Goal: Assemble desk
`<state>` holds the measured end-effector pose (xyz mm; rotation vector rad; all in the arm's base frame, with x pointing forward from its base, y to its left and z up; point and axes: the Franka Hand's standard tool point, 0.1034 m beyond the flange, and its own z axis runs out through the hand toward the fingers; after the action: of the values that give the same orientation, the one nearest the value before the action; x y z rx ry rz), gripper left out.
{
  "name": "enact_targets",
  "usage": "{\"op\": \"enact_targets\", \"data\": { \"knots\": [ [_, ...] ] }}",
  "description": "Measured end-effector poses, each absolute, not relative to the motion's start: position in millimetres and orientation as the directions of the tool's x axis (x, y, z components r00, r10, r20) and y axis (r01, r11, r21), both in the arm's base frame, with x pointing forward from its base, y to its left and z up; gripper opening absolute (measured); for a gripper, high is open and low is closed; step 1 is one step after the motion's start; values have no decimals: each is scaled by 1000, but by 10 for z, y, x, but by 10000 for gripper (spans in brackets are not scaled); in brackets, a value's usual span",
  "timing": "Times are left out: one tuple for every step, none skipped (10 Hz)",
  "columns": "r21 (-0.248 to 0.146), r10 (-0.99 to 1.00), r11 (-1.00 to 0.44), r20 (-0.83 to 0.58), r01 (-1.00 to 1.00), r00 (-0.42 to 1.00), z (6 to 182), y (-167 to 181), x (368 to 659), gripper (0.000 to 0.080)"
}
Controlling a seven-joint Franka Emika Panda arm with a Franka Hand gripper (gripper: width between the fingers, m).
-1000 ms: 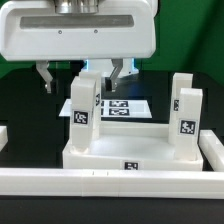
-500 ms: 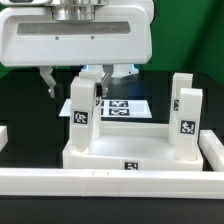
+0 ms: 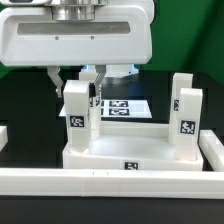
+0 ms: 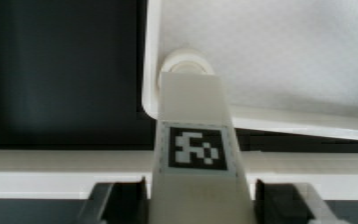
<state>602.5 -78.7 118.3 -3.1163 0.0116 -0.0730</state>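
Since a second ago the jaws have narrowed from wide apart to pinching the leg (image 3: 79,108) at the desk top's (image 3: 128,150) nine o'clock corner, and that leg now leans slightly instead of standing straight. The gripper (image 3: 77,80) hangs directly over it, one finger (image 3: 56,79) on each side of the block's upper end. In the wrist view the same tagged leg (image 4: 197,130) rises between the two dark pads (image 4: 119,203), with the tray-like top (image 4: 282,70) behind it. A second leg (image 3: 186,112) stands upright at the top's three o'clock corner. The marker board (image 3: 128,105) lies flat on the black table (image 3: 25,112) at twelve o'clock, behind the desk. A white rail (image 3: 110,180) runs along six o'clock.
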Motion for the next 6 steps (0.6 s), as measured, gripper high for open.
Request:
{"op": "enact_targets", "data": {
  "knots": [
    [-26, -30, -999, 46, -29, 998, 1183, -787, 6025, 288],
    [-30, -109, -994, 44, -107, 993, 1183, -782, 6026, 288],
    [-38, -200, -979, 43, -198, 979, 1189, -786, 6027, 288],
    [-52, -301, -953, 43, -298, 953, 1211, -804, 6027, 289],
    [-73, -413, -910, 48, -409, 910, 1220, -802, 6032, 289],
    [-94, -530, -846, 51, -524, 846, 1215, -785, 6022, 289]
  ]
}}
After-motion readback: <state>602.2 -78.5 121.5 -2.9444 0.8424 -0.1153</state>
